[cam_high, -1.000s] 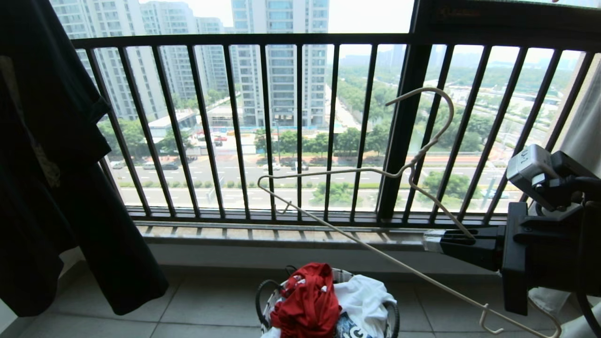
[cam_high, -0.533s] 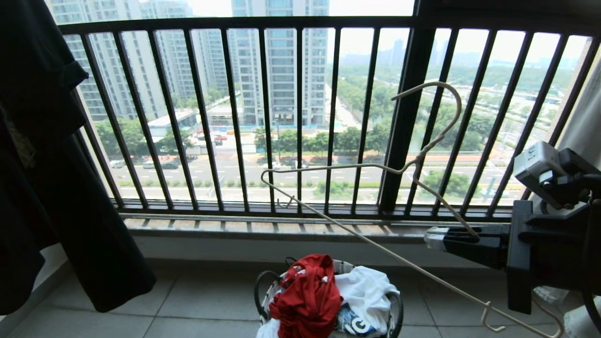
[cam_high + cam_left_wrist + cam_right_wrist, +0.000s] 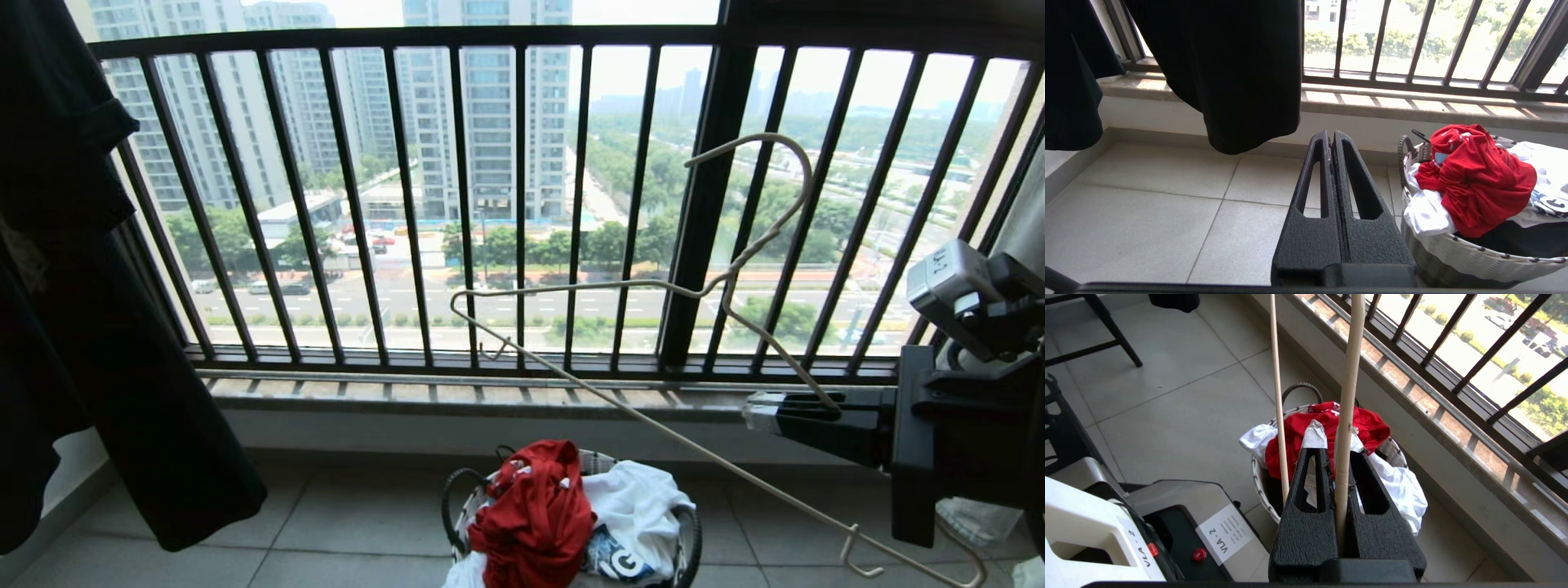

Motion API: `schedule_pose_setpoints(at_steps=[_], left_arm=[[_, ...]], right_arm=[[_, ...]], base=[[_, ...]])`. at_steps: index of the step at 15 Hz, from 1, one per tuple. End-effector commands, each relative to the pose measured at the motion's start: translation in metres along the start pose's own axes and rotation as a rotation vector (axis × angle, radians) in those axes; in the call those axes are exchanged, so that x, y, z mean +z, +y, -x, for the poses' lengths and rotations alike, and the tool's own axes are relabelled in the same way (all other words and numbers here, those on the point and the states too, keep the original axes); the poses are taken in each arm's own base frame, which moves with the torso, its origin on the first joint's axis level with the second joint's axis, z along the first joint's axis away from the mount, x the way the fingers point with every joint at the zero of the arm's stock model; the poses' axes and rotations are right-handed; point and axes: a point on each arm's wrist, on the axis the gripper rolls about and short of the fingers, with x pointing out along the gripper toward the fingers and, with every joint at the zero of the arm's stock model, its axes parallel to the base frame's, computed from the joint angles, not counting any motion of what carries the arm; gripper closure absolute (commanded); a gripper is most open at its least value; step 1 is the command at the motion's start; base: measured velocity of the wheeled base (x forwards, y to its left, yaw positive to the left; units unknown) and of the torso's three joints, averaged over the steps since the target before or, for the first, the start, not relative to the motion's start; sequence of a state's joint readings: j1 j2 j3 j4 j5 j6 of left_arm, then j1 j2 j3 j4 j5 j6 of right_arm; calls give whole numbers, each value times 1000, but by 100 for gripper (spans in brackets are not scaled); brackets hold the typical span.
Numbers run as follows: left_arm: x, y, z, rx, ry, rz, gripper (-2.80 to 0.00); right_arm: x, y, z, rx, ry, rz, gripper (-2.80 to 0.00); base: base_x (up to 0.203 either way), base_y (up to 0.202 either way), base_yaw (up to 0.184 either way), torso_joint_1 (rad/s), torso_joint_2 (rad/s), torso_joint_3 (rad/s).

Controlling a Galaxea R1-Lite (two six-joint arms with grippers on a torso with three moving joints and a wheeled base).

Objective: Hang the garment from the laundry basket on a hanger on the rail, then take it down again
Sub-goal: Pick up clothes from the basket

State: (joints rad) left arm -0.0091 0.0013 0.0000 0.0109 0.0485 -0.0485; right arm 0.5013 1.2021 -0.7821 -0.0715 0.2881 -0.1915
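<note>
From the head view, the right gripper [image 3: 763,412] pinched the hanger [image 3: 588,287] above the laundry basket [image 3: 454,500]. The left wrist view showed the left gripper [image 3: 1332,141] closed and empty; the garment [image 3: 1474,179] lay in the basket. In the right wrist view, the thin wire looked ready to twist loose.

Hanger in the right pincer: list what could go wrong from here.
1. The right pincer pinches the hanger on one thin wire only, far off centre; it may swivel or slip.
2. The hanger's hook and end stand near the window railing bars and might snag.
3. The red garment lies crumpled with a white T-shirt in the laundry basket; the left pincer, shut, might drag both out.
</note>
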Motion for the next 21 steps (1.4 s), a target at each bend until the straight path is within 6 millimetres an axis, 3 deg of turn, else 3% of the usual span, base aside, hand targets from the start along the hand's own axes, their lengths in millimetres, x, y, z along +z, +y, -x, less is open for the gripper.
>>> schedule_pose_setpoints(at_steps=[1, 21], left_arm=[[0, 0, 0, 1, 0, 1, 0], [0, 0, 0, -1, 0, -4, 0]], right_arm=[[1, 0, 1, 0, -4, 3, 0], [2, -10, 4, -56, -12, -14, 0]], base=[[0, 0, 0, 0, 0, 0], [0, 0, 0, 0, 0, 0]])
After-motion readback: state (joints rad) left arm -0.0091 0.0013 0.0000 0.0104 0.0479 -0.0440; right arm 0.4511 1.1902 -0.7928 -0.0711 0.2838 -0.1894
